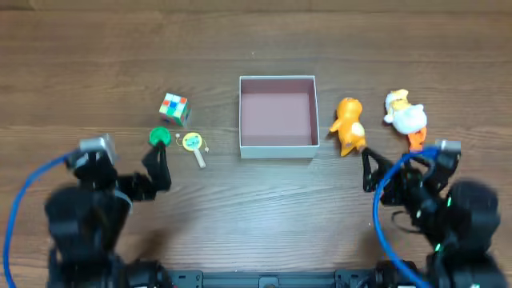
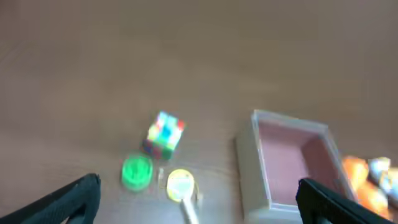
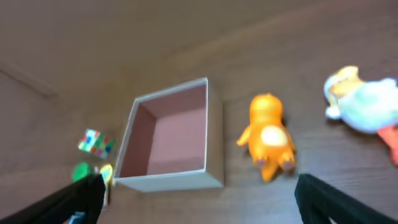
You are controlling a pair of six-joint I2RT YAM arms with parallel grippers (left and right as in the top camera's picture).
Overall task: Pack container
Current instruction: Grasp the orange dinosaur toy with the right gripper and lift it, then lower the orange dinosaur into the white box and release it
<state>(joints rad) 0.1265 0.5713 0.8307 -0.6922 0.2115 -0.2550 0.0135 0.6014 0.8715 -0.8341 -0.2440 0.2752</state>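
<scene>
left end effector (image 2: 199,198) sits closest to me, its two dark fingers spread wide at the bottom corners of the wrist view, holding nothing. right end effector (image 3: 202,194) reads the same: fingers wide apart, nothing between them. the container (image 1: 278,149) stands in the middle of the desk (image 1: 256,48) between the two arms, with a bare floor and nothing packed yet.

my worries from here: the green disc (image 1: 159,136) and the yellow round trinket (image 1: 193,144) lie just beside each other, right ahead of the left fingers. a wide close could catch both or flick one away. the colour cube (image 1: 174,108) lies a little beyond them.

on the right, the orange figure (image 1: 349,124) lies near the container's right wall. a shove instead of a clean pinch could drive it into that thin wall and, i judge, slide the light box. its rounded body may also squirt out of the fingers. the white duck toy (image 1: 405,114) lies near it but apart.

both wrist views are blurred, so i can't trust fine alignment. if both arms go over the box together, they could clash.
</scene>
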